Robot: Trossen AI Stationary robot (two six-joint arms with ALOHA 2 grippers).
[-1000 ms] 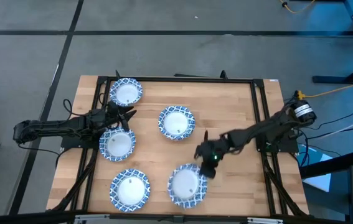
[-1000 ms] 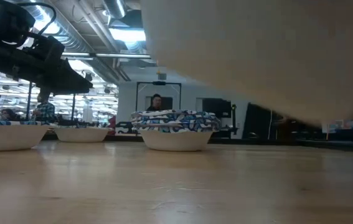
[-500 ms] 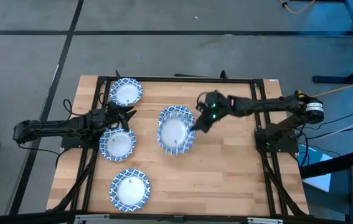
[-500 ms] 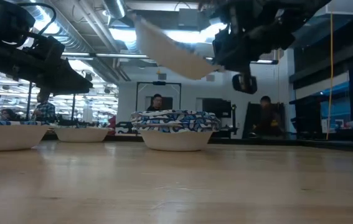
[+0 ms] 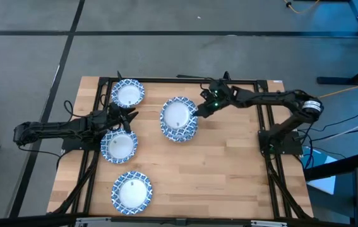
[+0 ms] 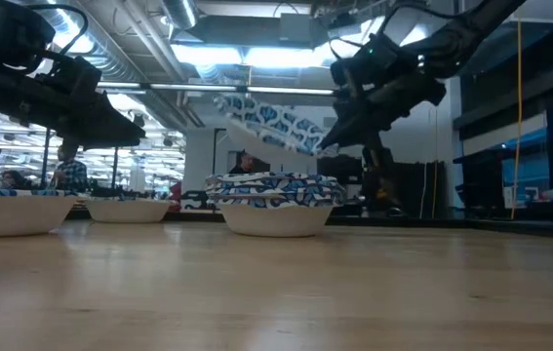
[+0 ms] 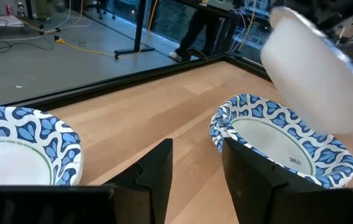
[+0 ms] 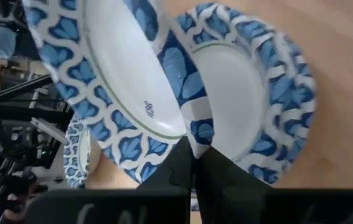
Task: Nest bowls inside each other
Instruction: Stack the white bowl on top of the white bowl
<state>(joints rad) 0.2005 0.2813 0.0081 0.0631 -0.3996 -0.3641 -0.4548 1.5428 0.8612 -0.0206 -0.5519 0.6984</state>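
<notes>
A round, shallow paper bowl (image 5: 178, 115), white in the centre with a wide blue-and-white patterned rim, is held tilted in the air by the right gripper (image 5: 199, 113), whose fingers are closed on its rim. In the right wrist view the two dark fingers (image 8: 192, 163) are seen pinched together over the rim edge. The held bowl hangs directly over a stack of bowls (image 5: 180, 129) near the middle of the light wooden table (image 5: 229, 170); in the low view the stack (image 6: 274, 203) shows several patterned rims layered closely, though how many bowls it holds cannot be made out. In that view the held bowl (image 6: 271, 123) is clear of the stack.

Three more bowls lie on the table: one at the far left corner (image 5: 128, 93), one at the left (image 5: 119, 145), one at the near edge (image 5: 132, 191). The left gripper (image 5: 127, 115) hovers between the first two, its fingers (image 7: 157, 177) parted and holding nothing. The held bowl's underside is blurred in the left wrist view.
</notes>
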